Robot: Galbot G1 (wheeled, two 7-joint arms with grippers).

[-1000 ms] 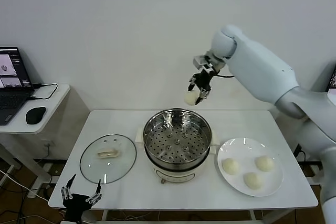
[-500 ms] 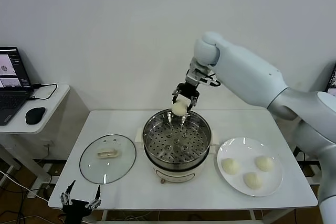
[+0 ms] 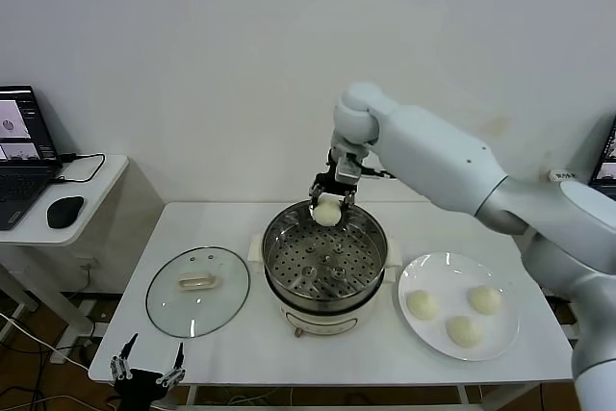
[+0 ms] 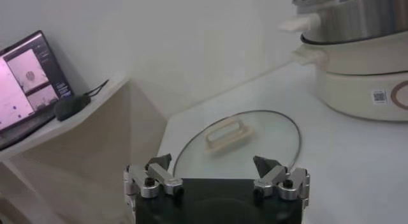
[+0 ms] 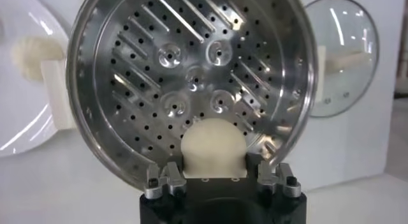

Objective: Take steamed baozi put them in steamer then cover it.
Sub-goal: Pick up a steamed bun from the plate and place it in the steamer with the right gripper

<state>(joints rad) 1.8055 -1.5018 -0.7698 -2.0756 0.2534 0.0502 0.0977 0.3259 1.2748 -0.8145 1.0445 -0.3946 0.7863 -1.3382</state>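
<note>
With our right gripper clamped on a baozi above the steamer's far rim, we should lower onto the perforated tray before releasing.

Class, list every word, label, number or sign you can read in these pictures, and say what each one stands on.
No text is readable.
Small square code label on the steamer base: too small to read.
Circular mark beside it on the base: no readable characters.
Laptop screen on the side desk: windows and lines too blurred to read.
Cover, plate: no markings visible.
</note>
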